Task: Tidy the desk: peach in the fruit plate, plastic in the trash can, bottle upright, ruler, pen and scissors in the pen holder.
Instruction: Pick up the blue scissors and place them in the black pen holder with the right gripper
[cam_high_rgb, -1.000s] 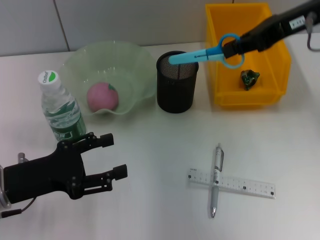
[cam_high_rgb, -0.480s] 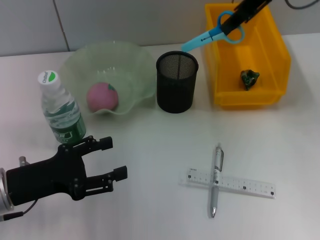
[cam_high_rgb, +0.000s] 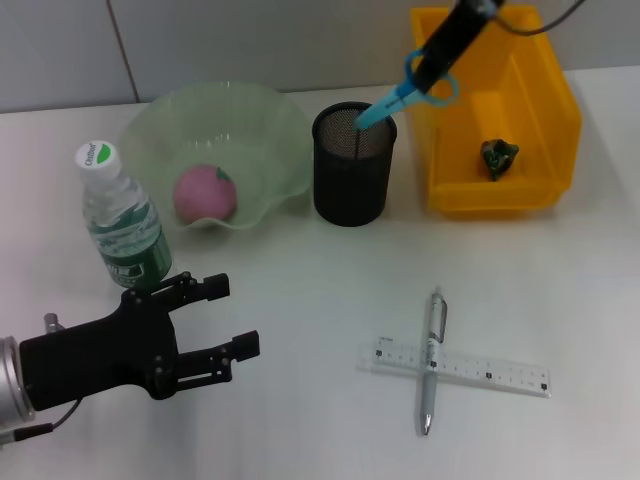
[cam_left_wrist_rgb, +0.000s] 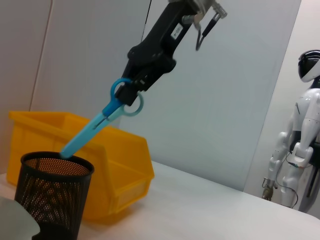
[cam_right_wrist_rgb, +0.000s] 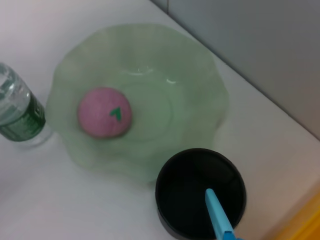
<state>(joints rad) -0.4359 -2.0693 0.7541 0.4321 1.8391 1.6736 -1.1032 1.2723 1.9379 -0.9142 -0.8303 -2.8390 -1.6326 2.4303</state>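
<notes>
One second back the blue scissors (cam_high_rgb: 415, 88) lay nearly level across the mouth of the black mesh pen holder (cam_high_rgb: 352, 165); half a second back they had been lifted clear, up over the corner of the yellow bin (cam_high_rgb: 560, 130); now they slant steeply, closed blades pointing down, the tip just inside the holder's rim on the bin side, the loop handles up above it. The right gripper (cam_high_rgb: 437, 62) is clamped on the scissors at the handles, its arm now reaching down from above the bin rather than in from the side; the left wrist view shows the same slant, the blade tip (cam_left_wrist_rgb: 67, 148) at the rim.

Scissors are light blue throughout, handles a slightly deeper blue ring, blades together; from the right wrist only the blade end (cam_right_wrist_rgb: 216, 214) shows, over the holder's dark inside.

The left gripper (cam_high_rgb: 215, 320) hangs low near the table's front, just before the upright bottle (cam_high_rgb: 122, 222), fingers apart, holding nothing; it has barely shifted. The peach (cam_high_rgb: 206, 193) sits in the green fruit plate (cam_high_rgb: 270, 130); the crumpled green plastic (cam_high_rgb: 498, 158) lies in the bin; the pen (cam_high_rgb: 432, 360) lies crossed over the ruler (cam_high_rgb: 470, 368) on the table.
</notes>
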